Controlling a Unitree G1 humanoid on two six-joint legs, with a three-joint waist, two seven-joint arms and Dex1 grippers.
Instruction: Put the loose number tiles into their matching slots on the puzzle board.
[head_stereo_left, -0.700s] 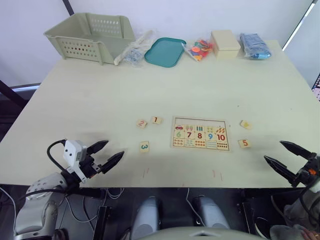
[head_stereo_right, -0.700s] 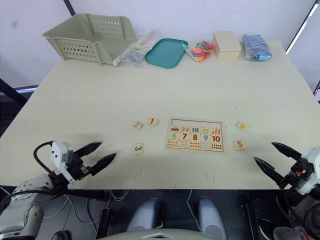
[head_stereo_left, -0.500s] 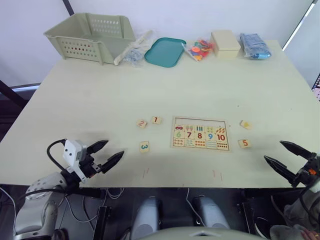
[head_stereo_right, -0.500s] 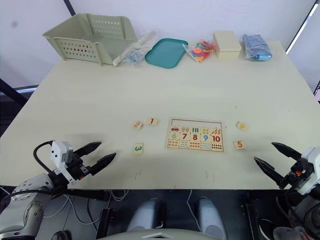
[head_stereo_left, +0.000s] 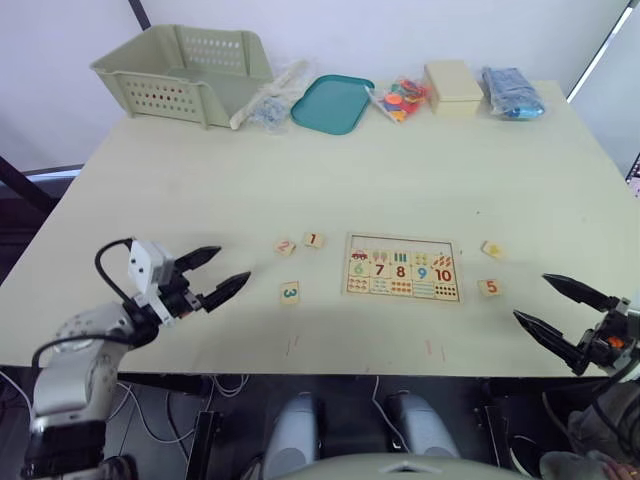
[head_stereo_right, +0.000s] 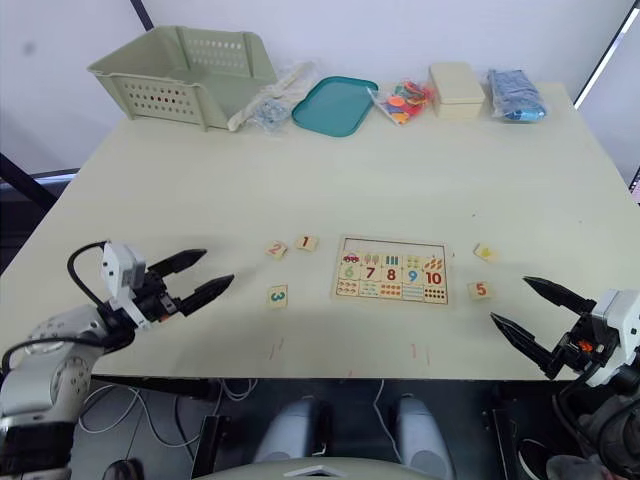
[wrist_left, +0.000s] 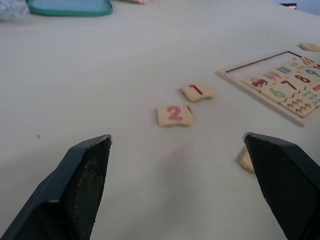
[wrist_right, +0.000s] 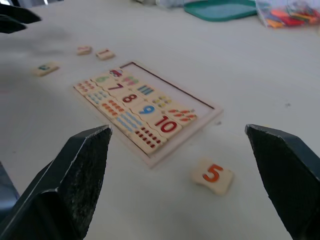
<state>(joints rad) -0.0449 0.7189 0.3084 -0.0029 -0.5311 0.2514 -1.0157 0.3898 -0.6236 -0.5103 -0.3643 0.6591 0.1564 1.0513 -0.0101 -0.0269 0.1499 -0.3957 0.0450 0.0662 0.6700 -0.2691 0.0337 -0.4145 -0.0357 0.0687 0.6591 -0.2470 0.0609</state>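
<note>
The puzzle board (head_stereo_left: 354, 240) lies flat mid-table, and the slots (head_stereo_left: 400, 243) in its top row are empty. Loose number tiles lie around it: 2 (head_stereo_left: 284, 246), 1 (head_stereo_left: 313, 240) and 3 (head_stereo_left: 289, 292) to its left, 4 (head_stereo_left: 491, 249) and 5 (head_stereo_left: 489, 287) to its right. My left gripper (head_stereo_left: 232, 264) is open, low over the table, left of tile 3 and apart from it. My right gripper (head_stereo_left: 530, 296) is open near the front edge, just right of tile 5 (wrist_right: 212, 174). Tiles 2 (wrist_left: 174, 114) and 1 (wrist_left: 197, 91) lie ahead of the left fingers.
Along the far edge stand a pale green basket (head_stereo_left: 185, 70), a clear bag (head_stereo_left: 268, 100), a teal tray (head_stereo_left: 333, 104), a bag of colourful pieces (head_stereo_left: 398, 100), a beige box (head_stereo_left: 452, 86) and a blue bag (head_stereo_left: 510, 92).
My left gripper has moved forward over the table toward the tiles on the left. My right gripper has shifted slightly left toward tile 5. Both stay open.
</note>
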